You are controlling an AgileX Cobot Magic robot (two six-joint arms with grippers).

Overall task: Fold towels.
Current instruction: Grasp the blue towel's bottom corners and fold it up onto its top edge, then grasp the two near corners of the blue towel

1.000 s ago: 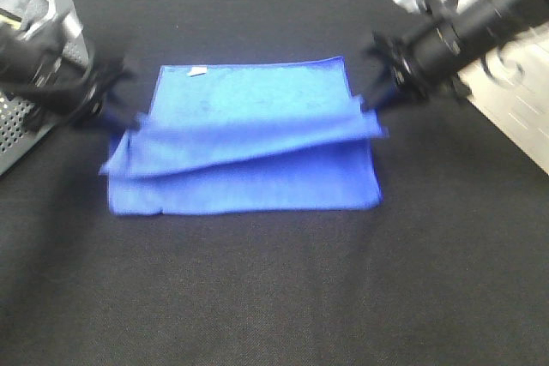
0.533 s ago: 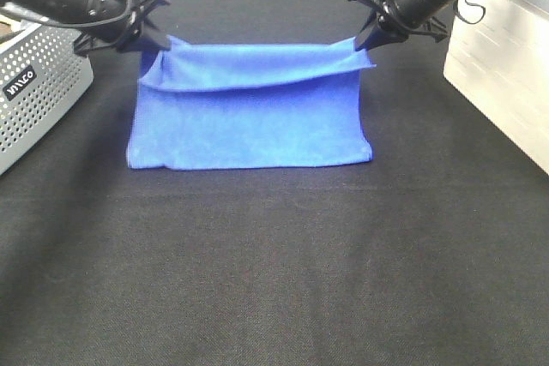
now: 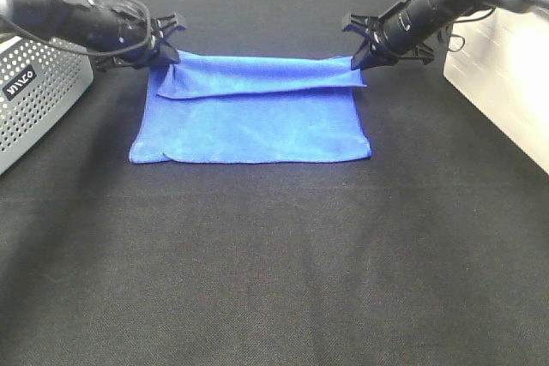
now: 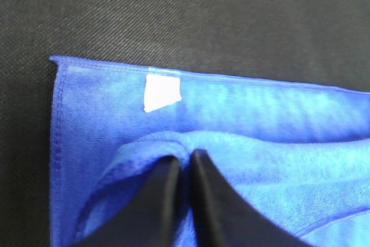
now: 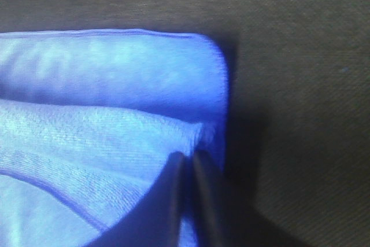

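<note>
The blue towel (image 3: 257, 122) lies on the black bench (image 3: 274, 280), a little toward 12 o'clock from its middle, doubled over so that the near half sits on top of the far half. The left hand (image 3: 167, 53) is at the towel's 10 o'clock corner and the right hand (image 3: 358, 59) at its 2 o'clock corner. Each has its fingers nearly pressed together, pinching the puckered corner of the top layer.

The step in hand looks like setting down the carried edge to finish the first fold. In the left wrist view the top layer stops short of the far hem, leaving a strip of lower layer and the white tag (image 4: 162, 92) uncovered. The right wrist view shows a similar strip.

To do this well, both hands should ease the top edge a touch further toward 12 o'clock until the hems meet, keeping the two corners level. They should then let go together and rise straight up, so the cloth does not drag or spring back. The grey basket (image 3: 34, 100) at 9 o'clock sits near the left arm and needs a clear berth.
</note>
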